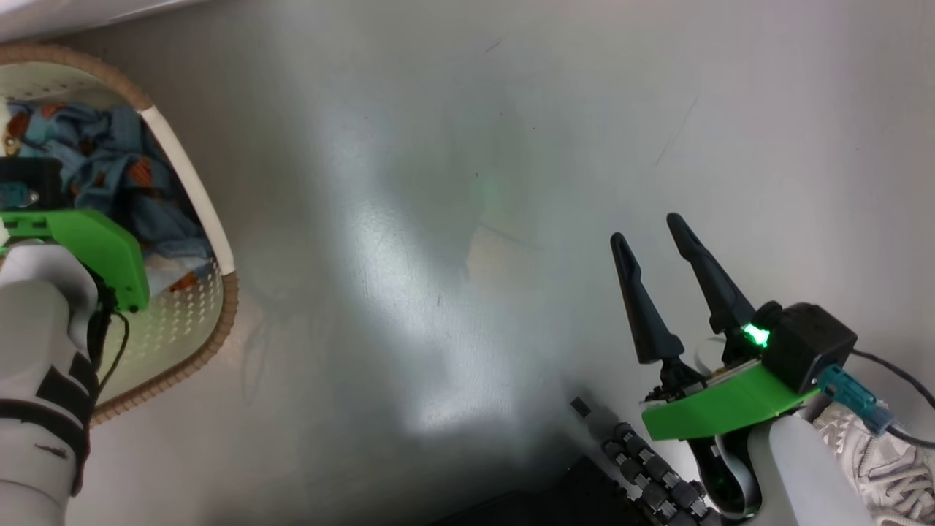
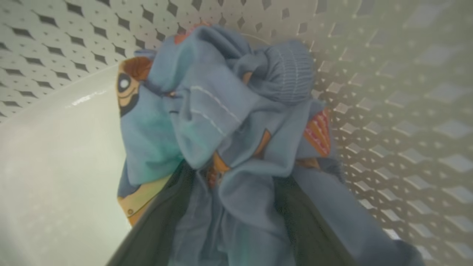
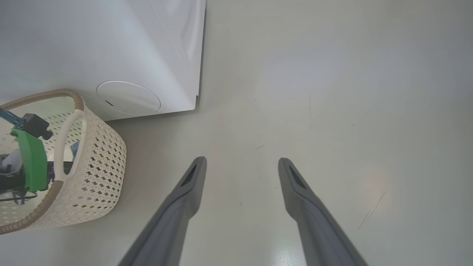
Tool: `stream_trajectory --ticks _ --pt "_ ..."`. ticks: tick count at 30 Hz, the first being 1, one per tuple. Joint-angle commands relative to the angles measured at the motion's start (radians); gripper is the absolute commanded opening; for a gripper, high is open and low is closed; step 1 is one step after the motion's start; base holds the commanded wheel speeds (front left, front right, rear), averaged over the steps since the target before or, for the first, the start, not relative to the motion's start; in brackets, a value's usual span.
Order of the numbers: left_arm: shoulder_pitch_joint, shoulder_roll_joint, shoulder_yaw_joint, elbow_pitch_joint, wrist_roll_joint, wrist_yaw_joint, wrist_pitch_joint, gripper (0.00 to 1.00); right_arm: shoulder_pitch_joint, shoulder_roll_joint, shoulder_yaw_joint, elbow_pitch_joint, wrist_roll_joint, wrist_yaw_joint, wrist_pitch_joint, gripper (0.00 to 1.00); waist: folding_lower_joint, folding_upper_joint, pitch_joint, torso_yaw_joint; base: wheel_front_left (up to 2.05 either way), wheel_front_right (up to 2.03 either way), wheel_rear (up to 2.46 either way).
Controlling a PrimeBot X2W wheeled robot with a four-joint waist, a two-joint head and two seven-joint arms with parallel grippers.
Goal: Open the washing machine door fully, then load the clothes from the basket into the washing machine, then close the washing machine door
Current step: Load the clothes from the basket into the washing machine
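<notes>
In the head view, the basket (image 1: 219, 321) sits on the floor (image 1: 453, 219) at the far left, its brown woven rim and a white handle (image 1: 191, 190) showing. Inside it lie the clothes (image 1: 109, 168), light blue fabric with orange print. The left arm's green mount (image 1: 95, 248) hangs over the basket's near side, and its fingers reach down among the fabric, hidden there. At the lower right, the right tool (image 1: 645, 228) hovers over bare floor, well apart from the basket, with its two dark fingers spread wide and nothing between them. A bundle of white cord (image 1: 884, 467) shows at the near right corner. In the left wrist view, the left tool (image 2: 232, 184) is deep in the basket (image 2: 388, 111). Its jaws stand wide on either side of a bunched fold of the clothes (image 2: 221, 111), and the perforated wall is close behind. In the right wrist view, the right tool (image 3: 242, 159) is wide and empty above the pale floor (image 3: 332, 92). At the far left stands the washing machine (image 3: 111, 48), its round service flap (image 3: 128, 98) facing the basket (image 3: 99, 162), which sits just in front of it.
</notes>
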Motion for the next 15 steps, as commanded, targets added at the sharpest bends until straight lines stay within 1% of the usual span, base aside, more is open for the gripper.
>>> stream_trajectory --ticks 1,4,6,11,15 --pt "0.009 0.04 0.01 0.003 0.006 0.013 -0.005 1.0 0.065 0.0 0.018 -0.02 0.017 0.002 -0.005 1.0 0.0 0.0 0.002 0.004 0.0 0.0 0.0" --pt "-0.003 0.039 0.001 0.013 0.011 0.021 -0.009 1.0 0.073 0.0 0.017 -0.027 0.015 0.002 -0.005 1.0 0.0 0.0 0.006 0.009 0.0 0.0 0.0" --pt "-0.005 0.038 -0.003 0.019 0.012 0.022 -0.01 0.0 0.07 0.0 0.017 -0.029 0.015 0.002 -0.005 1.0 0.0 0.0 0.005 0.012 0.0 0.0 0.0" --pt "0.012 0.031 -0.003 0.03 -0.001 0.015 -0.025 0.0 0.043 0.0 0.009 -0.033 0.014 0.002 -0.005 1.0 0.0 0.0 -0.015 0.019 0.0 0.0 0.0" --pt "0.053 0.019 0.005 0.035 -0.021 0.004 -0.077 0.0 0.021 0.0 -0.014 -0.03 0.007 0.002 -0.005 1.0 0.0 0.0 -0.07 0.038 0.0 0.0 0.0"
